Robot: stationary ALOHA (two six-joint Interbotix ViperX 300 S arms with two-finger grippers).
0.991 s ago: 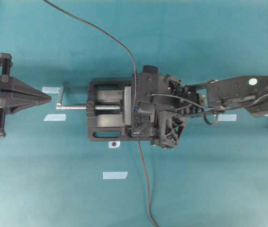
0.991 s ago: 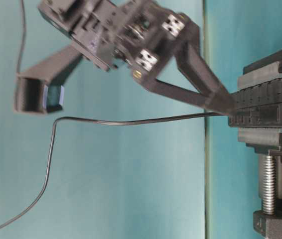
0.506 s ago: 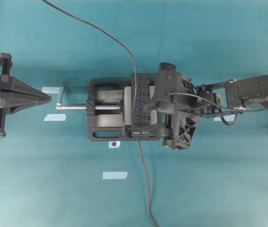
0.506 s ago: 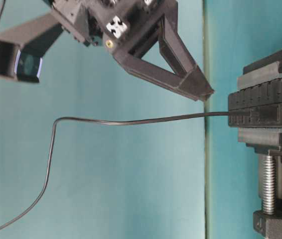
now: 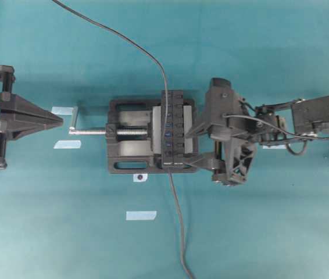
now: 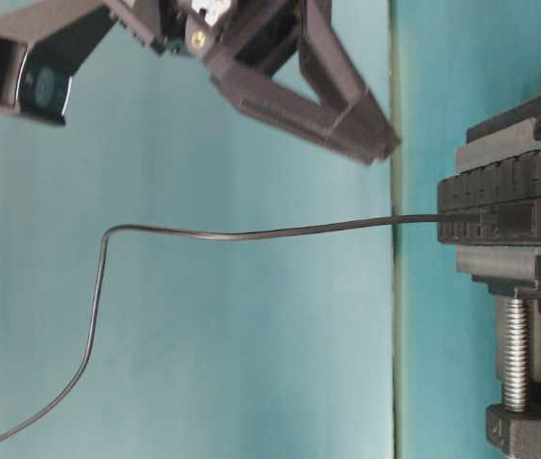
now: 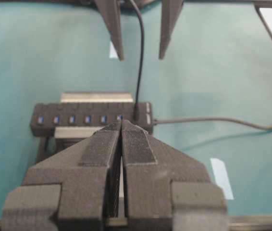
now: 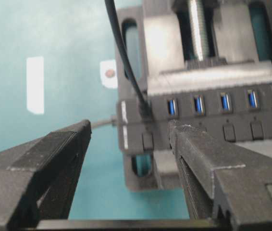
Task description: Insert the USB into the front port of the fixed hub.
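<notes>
The fixed hub (image 5: pixel 173 128) is a black bar with blue ports, clamped in a vise. The USB (image 8: pixel 145 109) stands plugged into the port nearest the hub's labelled front end, and it also shows in the left wrist view (image 7: pixel 137 113). Its thin cable (image 6: pixel 251 233) rises away from the hub (image 6: pixel 500 191). My right gripper (image 5: pixel 185 150) hangs open above and to the right of that end. Its fingertips straddle the hub's front corner (image 8: pixel 130 127) and hold nothing. Far to the left my left gripper (image 5: pixel 61 120) is shut and empty, pointing at the hub (image 7: pixel 88 118).
The black vise (image 5: pixel 124 163) has a silver screw handle (image 5: pixel 89 131) sticking out towards my left gripper. The hub's own cable (image 5: pixel 179 232) runs from the labelled end to the table's front edge. Pale tape pieces (image 5: pixel 141 215) lie on the teal table.
My right gripper has risen and drawn back to the right, off the hub, staying open. The plug stays in its port. The left arm has not moved.
</notes>
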